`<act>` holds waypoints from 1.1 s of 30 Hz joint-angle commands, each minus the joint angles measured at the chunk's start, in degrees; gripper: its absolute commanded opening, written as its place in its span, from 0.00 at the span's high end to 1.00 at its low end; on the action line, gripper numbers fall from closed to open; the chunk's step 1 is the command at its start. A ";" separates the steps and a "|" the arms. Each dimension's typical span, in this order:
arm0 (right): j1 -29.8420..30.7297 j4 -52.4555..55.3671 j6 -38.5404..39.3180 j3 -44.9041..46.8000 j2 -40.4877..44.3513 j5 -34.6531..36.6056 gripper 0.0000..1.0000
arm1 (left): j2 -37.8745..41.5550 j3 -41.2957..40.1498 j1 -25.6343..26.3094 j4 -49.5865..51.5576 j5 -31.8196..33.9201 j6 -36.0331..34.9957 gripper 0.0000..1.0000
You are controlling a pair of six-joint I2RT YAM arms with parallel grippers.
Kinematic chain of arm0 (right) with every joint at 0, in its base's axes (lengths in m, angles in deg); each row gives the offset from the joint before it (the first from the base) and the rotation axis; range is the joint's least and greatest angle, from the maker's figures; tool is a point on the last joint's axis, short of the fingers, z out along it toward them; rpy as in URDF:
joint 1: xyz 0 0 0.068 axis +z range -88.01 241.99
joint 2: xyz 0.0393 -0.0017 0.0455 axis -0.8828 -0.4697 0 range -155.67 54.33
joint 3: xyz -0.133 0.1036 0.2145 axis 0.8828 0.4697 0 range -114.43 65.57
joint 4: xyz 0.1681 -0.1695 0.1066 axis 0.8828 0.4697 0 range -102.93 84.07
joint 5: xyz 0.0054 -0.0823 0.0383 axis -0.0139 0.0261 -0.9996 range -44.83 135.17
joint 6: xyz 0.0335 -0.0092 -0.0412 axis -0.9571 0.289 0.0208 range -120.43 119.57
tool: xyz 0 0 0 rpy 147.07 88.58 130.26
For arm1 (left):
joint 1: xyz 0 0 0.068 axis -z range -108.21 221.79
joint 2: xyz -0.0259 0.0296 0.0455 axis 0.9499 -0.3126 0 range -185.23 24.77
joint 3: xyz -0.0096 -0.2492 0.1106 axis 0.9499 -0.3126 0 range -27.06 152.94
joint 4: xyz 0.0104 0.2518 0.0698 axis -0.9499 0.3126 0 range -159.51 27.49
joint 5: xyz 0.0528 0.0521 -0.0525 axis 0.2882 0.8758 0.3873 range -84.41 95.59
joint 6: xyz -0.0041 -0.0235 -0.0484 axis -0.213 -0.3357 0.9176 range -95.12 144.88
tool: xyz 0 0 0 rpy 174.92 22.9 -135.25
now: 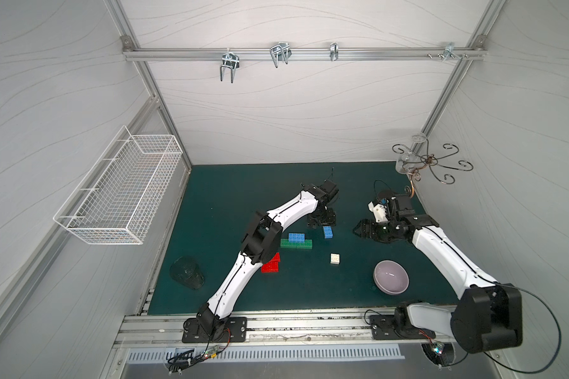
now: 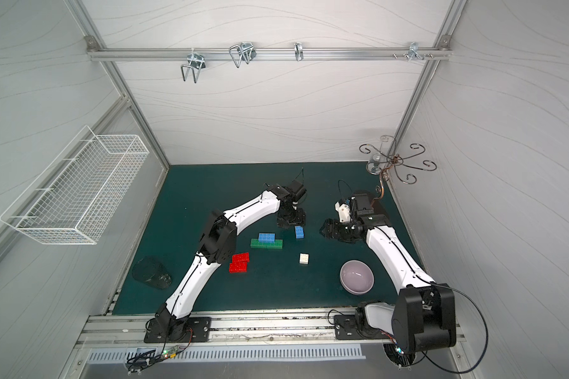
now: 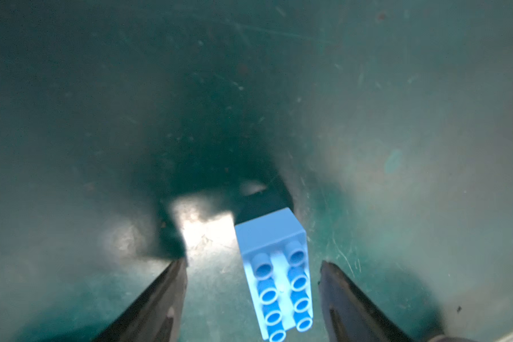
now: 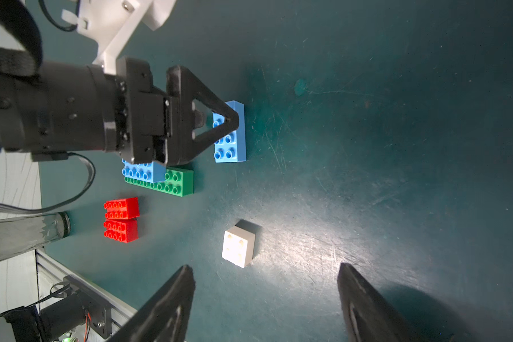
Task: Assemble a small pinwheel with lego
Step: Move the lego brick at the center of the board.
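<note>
My left gripper (image 1: 322, 220) hangs open over a loose blue lego brick (image 1: 328, 231) on the green mat. In the left wrist view that blue brick (image 3: 276, 266) lies between the fingers with a gap on each side of it. Another blue brick (image 1: 296, 237) sits on a row of green bricks (image 1: 296, 244). Two red bricks (image 2: 239, 262) lie side by side near the left arm's elbow. A white square brick (image 4: 238, 248) lies alone in front of my right gripper (image 4: 264, 266), which is open and holds nothing.
A lilac bowl (image 1: 391, 277) stands at the front right near the right arm. A dark glass cup (image 1: 187, 272) stands upright at the mat's left edge. A wire basket (image 1: 119, 193) hangs on the left wall. A metal hook stand (image 1: 427, 160) occupies the back right corner.
</note>
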 commanded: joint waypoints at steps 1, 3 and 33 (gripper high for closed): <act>0.56 1.01 0.94 0.61 1.67 -0.93 0.21 | -2.90 2.25 0.84 1.91 2.34 -0.53 0.36; 0.57 1.02 1.10 0.75 1.82 -0.97 0.21 | -4.46 4.91 1.14 3.63 3.95 -1.47 0.36; 0.66 -0.03 1.21 2.02 2.77 -3.65 0.21 | -4.98 5.03 -1.63 5.75 3.07 -4.17 0.70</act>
